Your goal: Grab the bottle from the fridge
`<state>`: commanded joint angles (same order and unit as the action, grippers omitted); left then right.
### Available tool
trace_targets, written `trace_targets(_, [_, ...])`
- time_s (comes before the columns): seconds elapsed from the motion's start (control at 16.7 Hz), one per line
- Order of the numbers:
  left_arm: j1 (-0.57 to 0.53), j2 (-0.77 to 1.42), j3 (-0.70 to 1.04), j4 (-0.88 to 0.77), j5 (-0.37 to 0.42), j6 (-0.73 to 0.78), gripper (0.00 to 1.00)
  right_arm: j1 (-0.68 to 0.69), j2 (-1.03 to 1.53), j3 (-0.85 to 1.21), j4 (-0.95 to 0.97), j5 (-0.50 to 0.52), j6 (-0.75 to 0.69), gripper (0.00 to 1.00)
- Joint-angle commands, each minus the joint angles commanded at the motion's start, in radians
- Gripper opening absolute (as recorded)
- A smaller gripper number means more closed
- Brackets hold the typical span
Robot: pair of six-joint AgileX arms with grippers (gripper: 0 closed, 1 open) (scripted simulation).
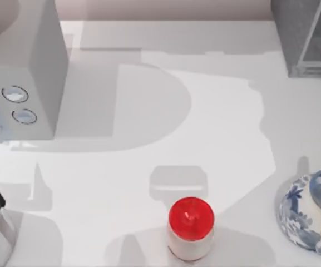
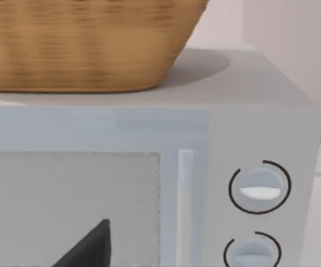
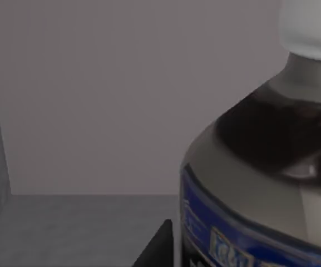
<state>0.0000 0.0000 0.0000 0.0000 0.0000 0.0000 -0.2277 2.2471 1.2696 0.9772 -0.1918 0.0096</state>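
Inside the fridge (image 3: 82,111), seen from the right wrist, the bottle (image 3: 260,183) is standing upright on the grey floor of the compartment, close to the camera, with a pale cap, dark shoulder and blue label band. One dark fingertip (image 3: 159,247) of the right pincer is showing just beside the bottle's blue label; whether that pincer is spread or pinching, I cannot tell. From above, the fridge (image 1: 305,39) is sitting at the far right corner of the white desk (image 1: 205,139). At the far left, a grey microwave (image 1: 32,72) with two round dials is standing, and the left wrist view is facing its front, with a wicker basket (image 2: 88,44) resting on top. A dark fingertip (image 2: 90,247) of the left pincer is hanging before the microwave door; I cannot tell its state either. Near the front edge, a red-topped white canister (image 1: 191,228) is standing, and a blue-and-white porcelain teapot (image 1: 310,211) is sitting at the right edge.
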Motion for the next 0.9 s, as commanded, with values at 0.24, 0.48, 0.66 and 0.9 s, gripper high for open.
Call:
trace_targets(0.24, [0.000, 0.000, 0.000, 0.000, 0.000, 0.000, 1.00, -0.002, -0.016, 0.003, -0.016, -0.001, 0.001, 0.00])
trace_targets(0.48, [0.000, 0.000, 0.000, 0.000, 0.000, 0.000, 1.00, -0.003, -0.067, 0.022, -0.088, -0.001, 0.002, 0.00])
trace_targets(0.66, [0.000, 0.000, 0.000, 0.000, 0.000, 0.000, 1.00, -0.003, -0.106, 0.037, -0.150, -0.001, 0.003, 0.00])
trace_targets(0.9, [0.000, 0.000, 0.000, 0.000, 0.000, 0.000, 1.00, -0.003, -0.117, 0.045, -0.161, -0.002, 0.002, 0.00])
